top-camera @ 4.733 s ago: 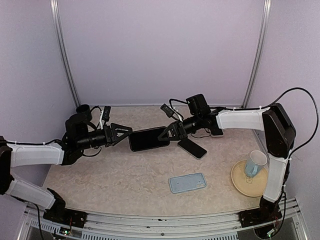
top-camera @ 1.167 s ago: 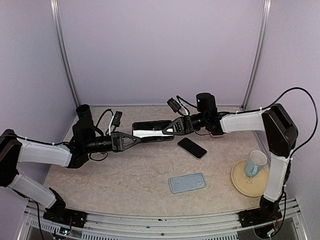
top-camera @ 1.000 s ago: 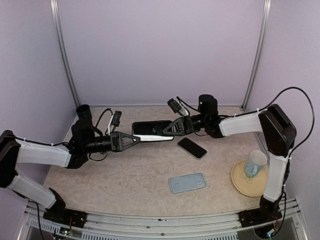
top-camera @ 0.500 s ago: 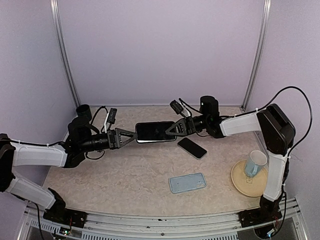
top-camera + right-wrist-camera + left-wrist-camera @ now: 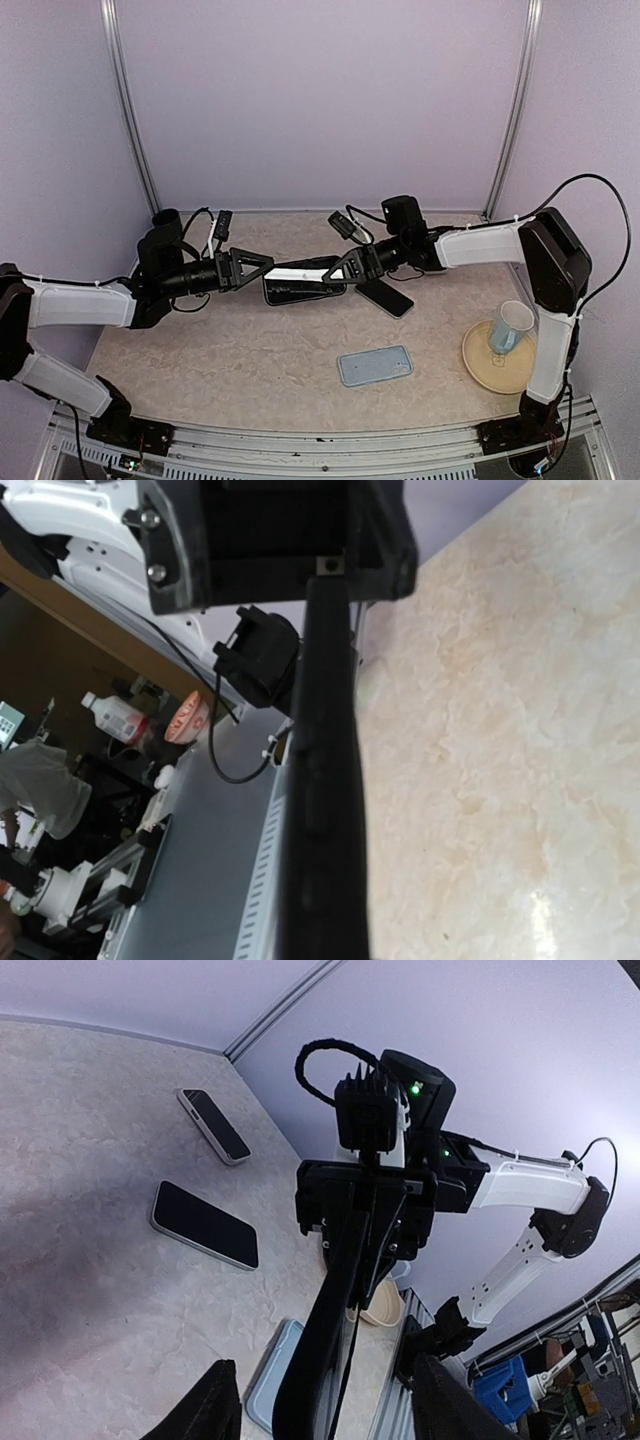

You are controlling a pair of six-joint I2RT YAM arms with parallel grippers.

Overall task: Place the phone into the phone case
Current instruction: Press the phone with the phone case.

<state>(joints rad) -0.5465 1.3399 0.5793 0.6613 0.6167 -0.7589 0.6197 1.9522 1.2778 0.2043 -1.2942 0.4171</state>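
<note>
A black phone (image 5: 300, 283) hangs above the table's middle, tilted so its glossy face catches light. Whether a case sits round it I cannot tell. My right gripper (image 5: 346, 270) is shut on its right end. My left gripper (image 5: 266, 269) is open, its fingers (image 5: 205, 1410) spread either side of the phone's left end without touching. In the left wrist view the phone (image 5: 322, 1355) runs edge-on toward the right gripper (image 5: 365, 1210). In the right wrist view the phone's edge (image 5: 325, 810) fills the centre. A light blue phone case (image 5: 375, 365) lies flat nearer the front.
A second black phone (image 5: 386, 298) lies on the table just right of the held one, a third (image 5: 213, 1125) further back. A pale mug (image 5: 512, 326) stands on a tan plate (image 5: 482, 370) at the right edge. Purple walls close in the back and sides.
The left gripper has opened and let go of the phone's left end. The right gripper has brought the phone lower and toward the front, turning it; the left fingers now straddle its end.
</note>
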